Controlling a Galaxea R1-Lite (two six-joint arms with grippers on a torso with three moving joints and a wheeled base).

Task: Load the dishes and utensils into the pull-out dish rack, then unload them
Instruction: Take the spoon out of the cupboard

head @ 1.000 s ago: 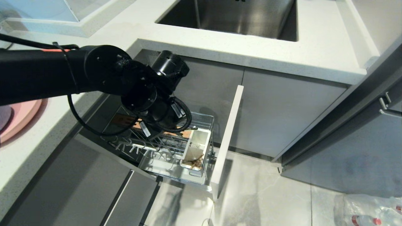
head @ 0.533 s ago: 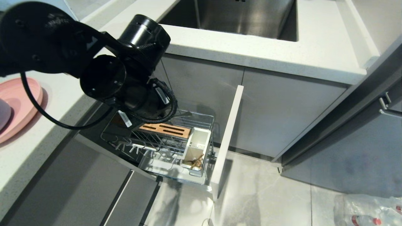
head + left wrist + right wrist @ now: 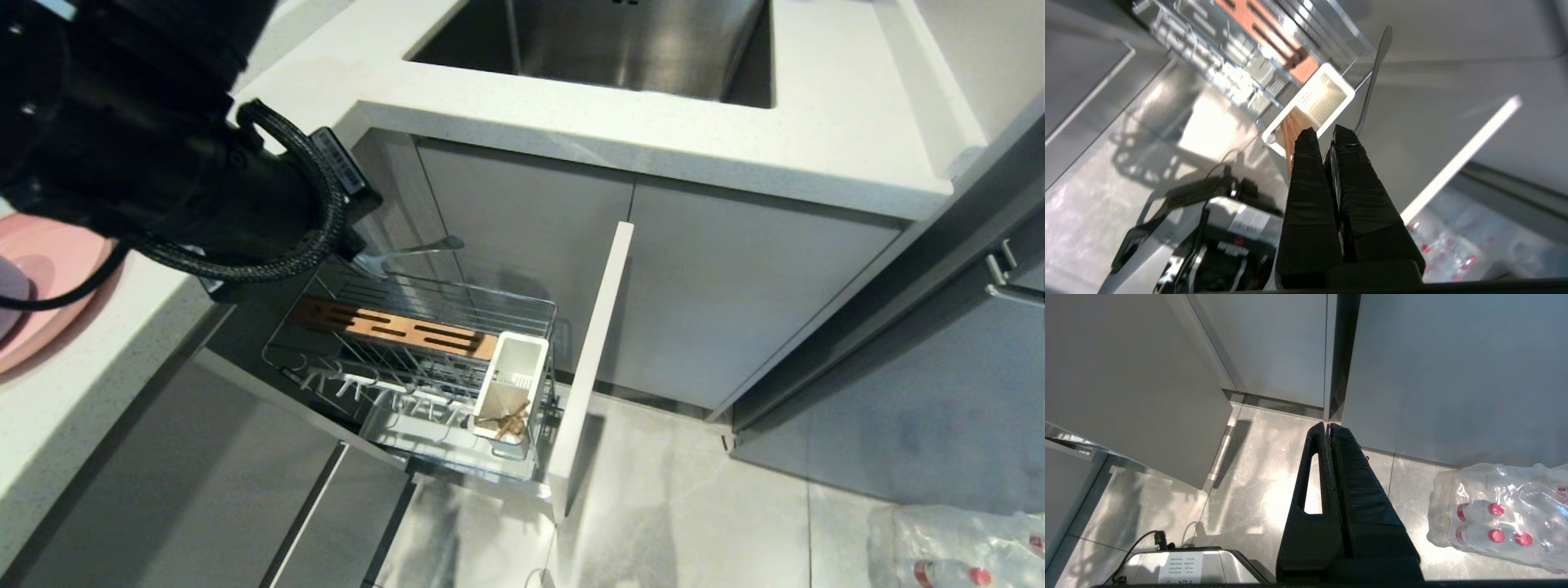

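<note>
The left tool (image 3: 1327, 134) is clamped on the slim metal utensil (image 3: 1374, 77), held above the pull-out dish rack (image 3: 424, 359). The utensil looks light, stiff and slippery; grip at the bowl end. The right tool (image 3: 1329, 426) hangs closed and empty.

Chrome wire rack (image 3: 424, 327) (glossy); wooden strip (image 3: 392, 325); white plastic cup (image 3: 513, 377).

Bright overhead light, glare on the floor tiles (image 3: 1274, 490), perhaps motion blur across the pull-out dish rack (image 3: 1229, 61).
</note>
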